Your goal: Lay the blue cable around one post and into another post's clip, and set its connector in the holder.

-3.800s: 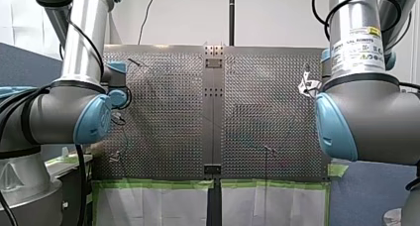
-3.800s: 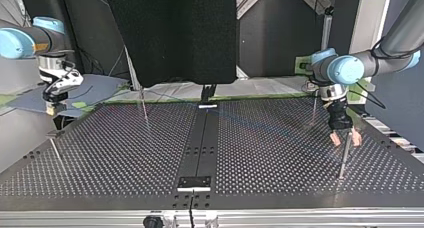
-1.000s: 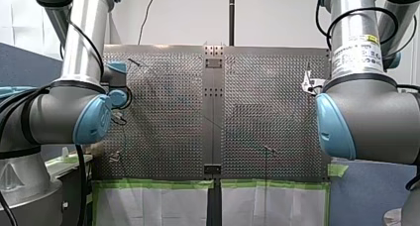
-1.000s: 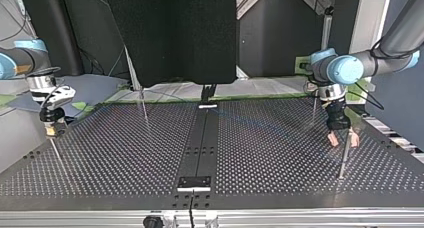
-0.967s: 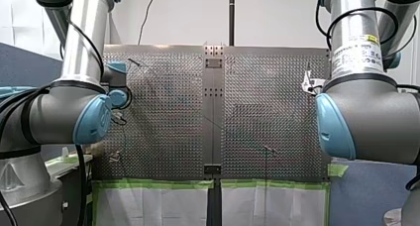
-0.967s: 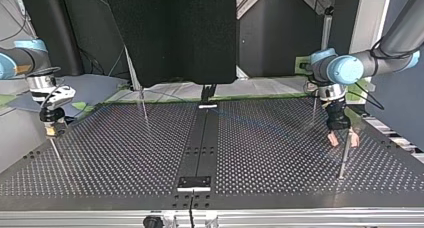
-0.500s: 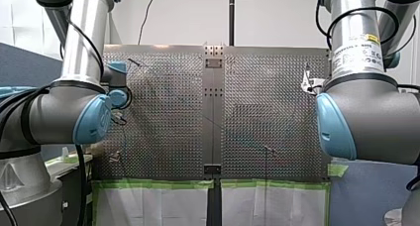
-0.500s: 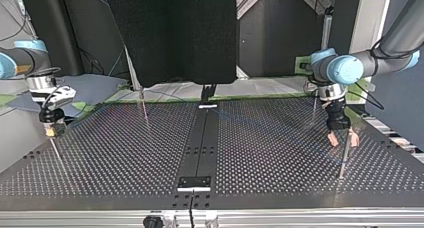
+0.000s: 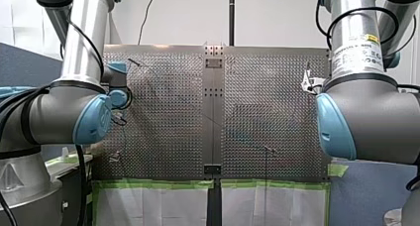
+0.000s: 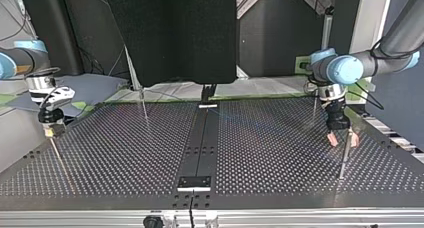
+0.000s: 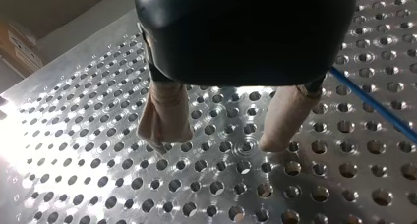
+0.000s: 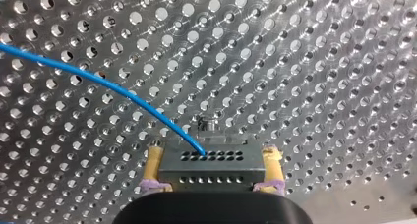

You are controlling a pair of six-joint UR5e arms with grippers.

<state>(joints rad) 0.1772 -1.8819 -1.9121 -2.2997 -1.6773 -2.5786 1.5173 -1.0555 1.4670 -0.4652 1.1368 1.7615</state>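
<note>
1. Left wrist view: the table (image 11: 88, 184) gleams, with a white glare patch at its edge. Above it, the black body of my left gripper (image 11: 219, 143) is unlit.
2. Right wrist view: bright, even light. The table's hole rims glint, and the connector (image 12: 212, 167) is plainly lit.
3. Top view: the table is dim, with darkness behind it.
4. Front view: a bright wall (image 9: 188, 13) behind the table.

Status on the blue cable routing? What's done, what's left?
Done: the connector is gripped, my right gripper shut on it, with the blue cable trailing across the table. In hand: my left gripper hangs open and empty, the cable just beside it. Left: no clip seating and no holder placement shows yet.
</note>
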